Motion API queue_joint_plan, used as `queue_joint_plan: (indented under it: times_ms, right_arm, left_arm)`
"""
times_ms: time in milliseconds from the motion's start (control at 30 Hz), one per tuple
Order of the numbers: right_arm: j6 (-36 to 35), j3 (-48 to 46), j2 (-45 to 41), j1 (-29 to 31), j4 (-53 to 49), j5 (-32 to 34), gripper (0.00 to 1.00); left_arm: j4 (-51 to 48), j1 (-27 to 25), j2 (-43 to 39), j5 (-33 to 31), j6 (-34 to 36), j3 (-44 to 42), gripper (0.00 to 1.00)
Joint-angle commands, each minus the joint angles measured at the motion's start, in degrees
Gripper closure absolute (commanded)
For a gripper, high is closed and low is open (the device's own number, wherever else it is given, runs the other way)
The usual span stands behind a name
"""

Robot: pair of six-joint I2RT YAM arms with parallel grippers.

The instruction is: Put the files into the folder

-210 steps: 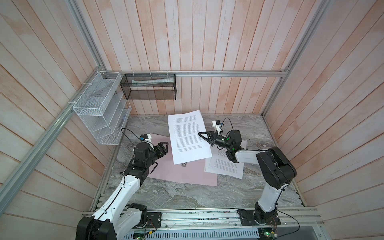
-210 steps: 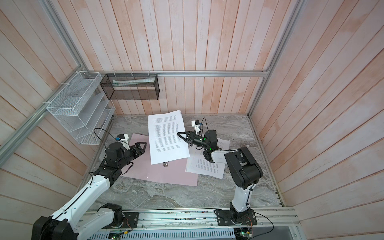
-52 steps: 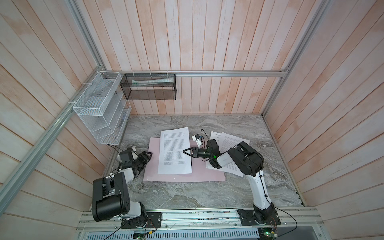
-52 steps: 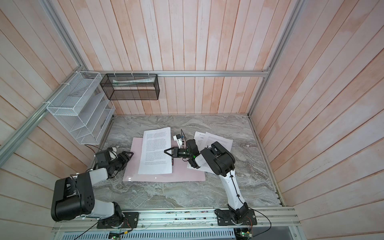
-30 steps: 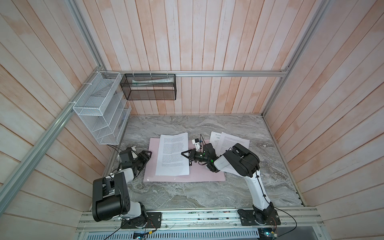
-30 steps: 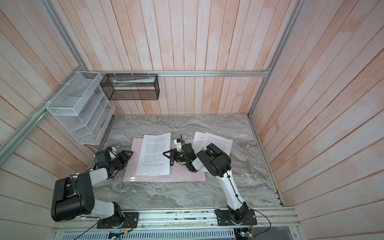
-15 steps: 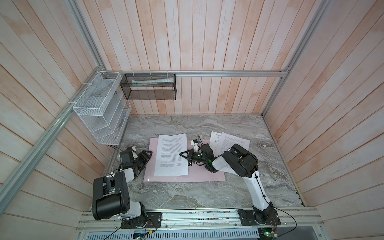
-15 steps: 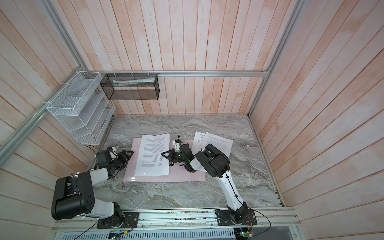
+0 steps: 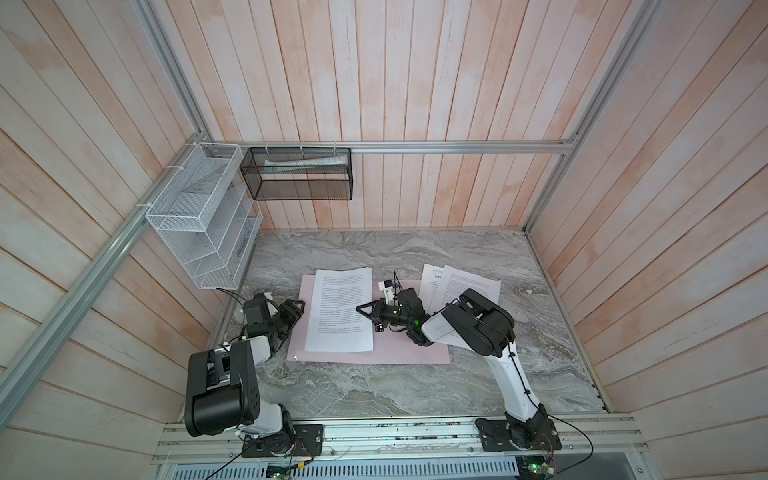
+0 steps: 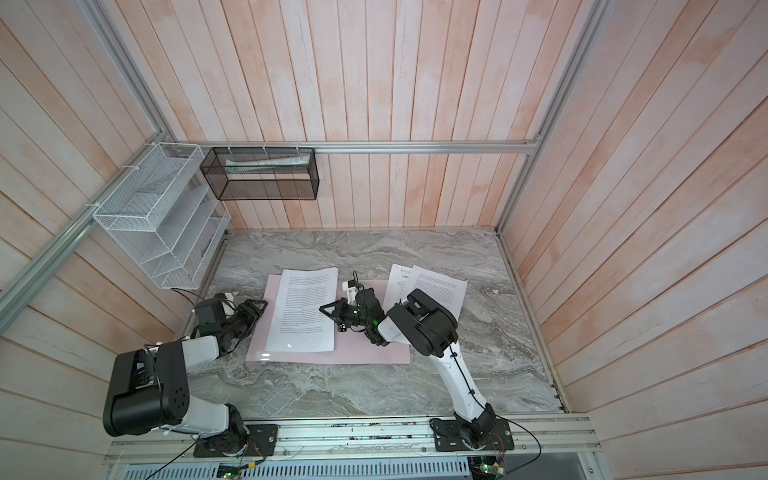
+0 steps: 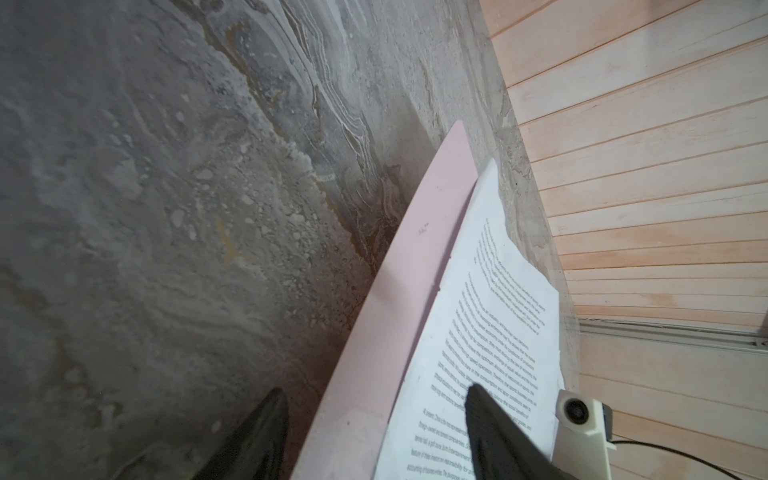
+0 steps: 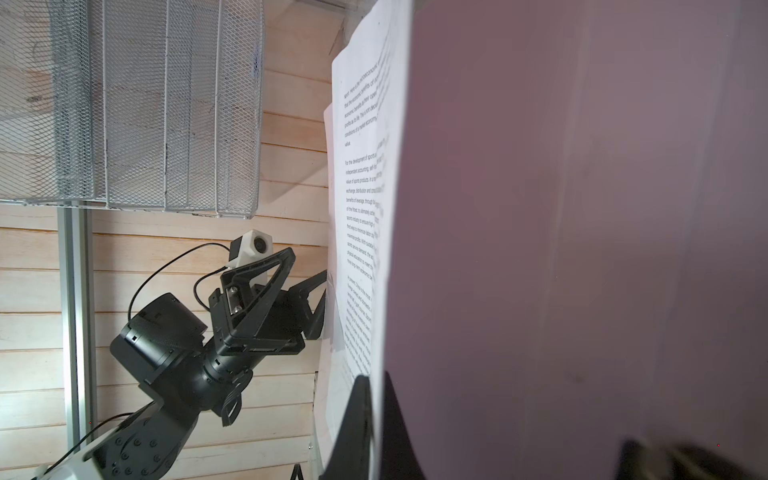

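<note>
Folder (image 9: 409, 351) open flat, 1 printed sheet (image 9: 340, 309) atop

Both top views look steeply down from high over the arm bases, with the folder (image 9: 407, 349) mid-frame. The left wrist camera sits low and close at the folder's left edge, facing across it. The right wrist camera, close over the folder's middle, faces the left gripper (image 12: 307, 266). All four views share the sheet (image 9: 340, 311) on the folder.
</note>
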Motion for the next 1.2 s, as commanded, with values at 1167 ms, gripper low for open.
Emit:
queue_joint_plan:
  times_ms: [1167]
  right_arm:
    - [-2.09,8.23,-7.34,4.19,-29.88,0.36,1.00]
  left_arm:
    - [1.58,-1.78,-0.38,2.18,-2.84,-1.09,0.31]
